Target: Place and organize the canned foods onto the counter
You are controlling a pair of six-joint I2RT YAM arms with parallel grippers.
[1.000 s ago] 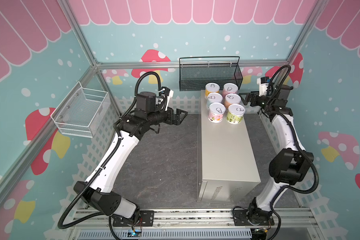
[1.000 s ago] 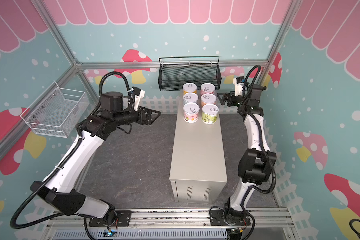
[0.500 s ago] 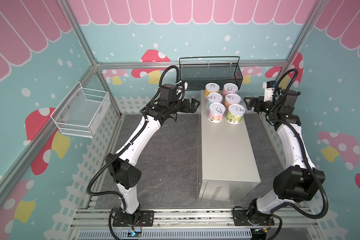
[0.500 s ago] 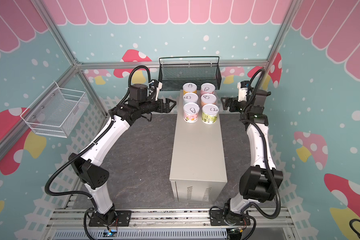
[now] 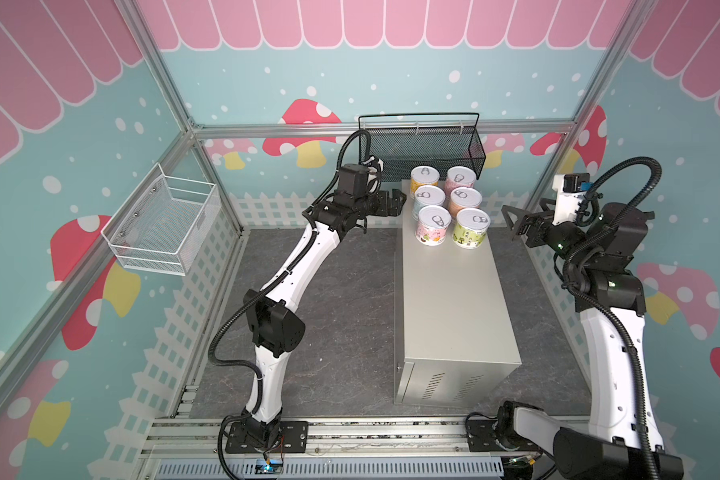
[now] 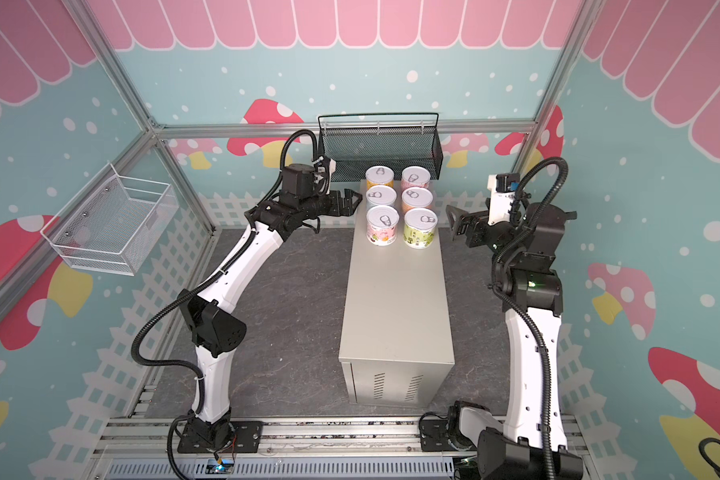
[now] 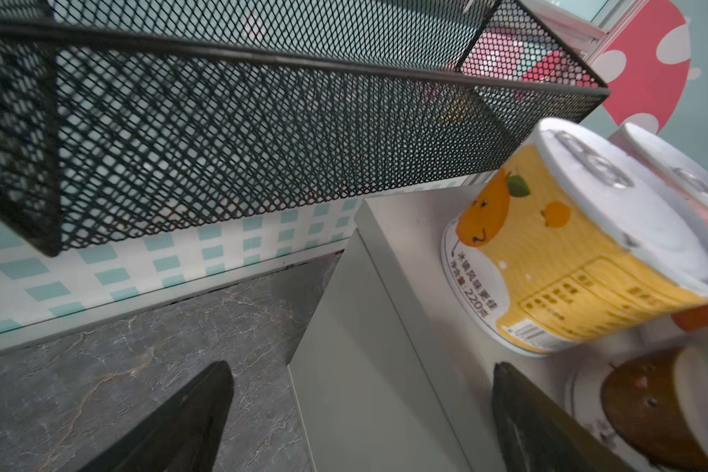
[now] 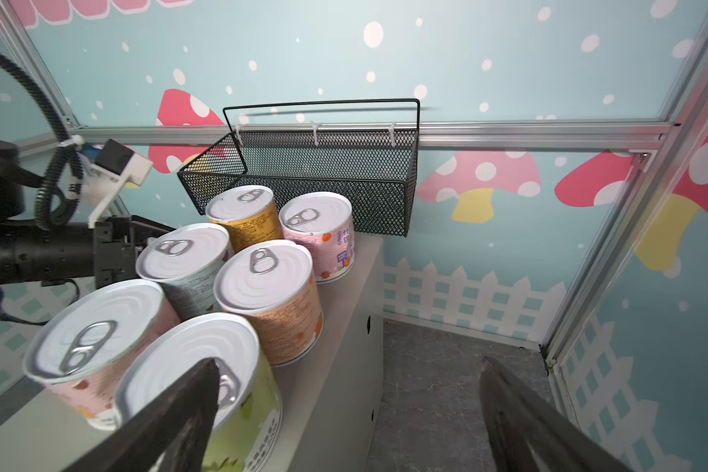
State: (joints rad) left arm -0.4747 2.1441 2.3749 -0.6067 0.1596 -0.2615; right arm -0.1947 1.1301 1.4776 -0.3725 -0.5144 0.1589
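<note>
Cans point(image 5: 434, 218) (six, on counter point(image 5: 454, 299)) untouched; left gripper point(image 5: 398, 201) beside, right gripper point(image 5: 509, 222) near.

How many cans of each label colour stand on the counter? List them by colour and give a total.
Yellow can: 1
Pink can: 1
Light blue can: 1
Orange can: 1
Pink-white can: 1
Green can: 1
Total: 6, all upright on the counter

- Six cans stand upright at the 12 o'clock end of the counter point(image 6: 395, 316): yellow can point(image 6: 379, 178), light blue can point(image 6: 381, 197) and pink-white can point(image 6: 382, 224) in one column.
- The pink can point(image 6: 415, 179), orange can point(image 6: 417, 198) and green can point(image 6: 420, 227) stand at their 3 o'clock.
- The left gripper point(image 6: 352, 199) hovers at the cans' 9 o'clock and the right gripper point(image 6: 454, 220) at their 3 o'clock, both spread and empty.
- The black mesh basket point(image 6: 381, 156) hangs at their 12 o'clock.
</note>
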